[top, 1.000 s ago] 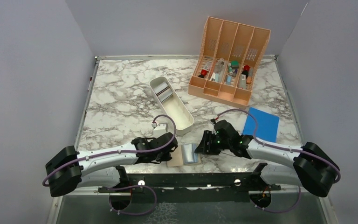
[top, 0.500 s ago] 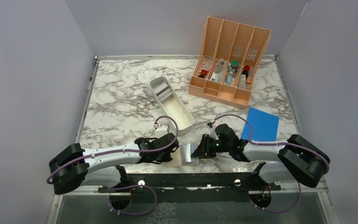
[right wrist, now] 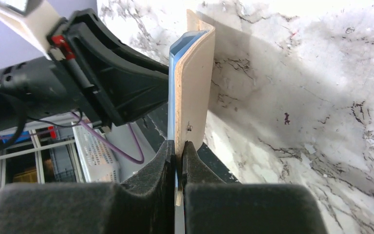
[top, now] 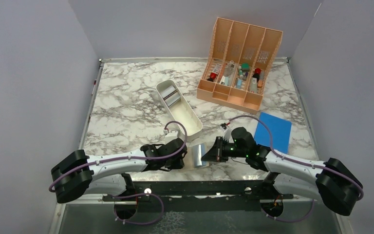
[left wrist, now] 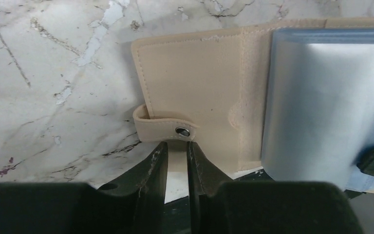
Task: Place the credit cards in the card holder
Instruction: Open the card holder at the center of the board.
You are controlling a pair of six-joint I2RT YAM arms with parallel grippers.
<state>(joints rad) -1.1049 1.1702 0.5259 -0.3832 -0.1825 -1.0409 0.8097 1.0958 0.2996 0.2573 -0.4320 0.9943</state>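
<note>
Two-leaf card holder at near edge of table, left pincer resting on flat leaf, right pincer pinching upright leaf

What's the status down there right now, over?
Left gripper slightly open on card holder, flat half. Right gripper shut on its raised half. Nothing in the way.

card holder | under left jaws and between right jaws | table near edge

The small tan folding card holder sits half open at the near edge of the marble table. Its snap-strap flap lies flat, and its other flap, lined with blue-grey pockets, stands upright. Thin dark and grey plastic credit cards lie well apart from it, farther back.
</note>
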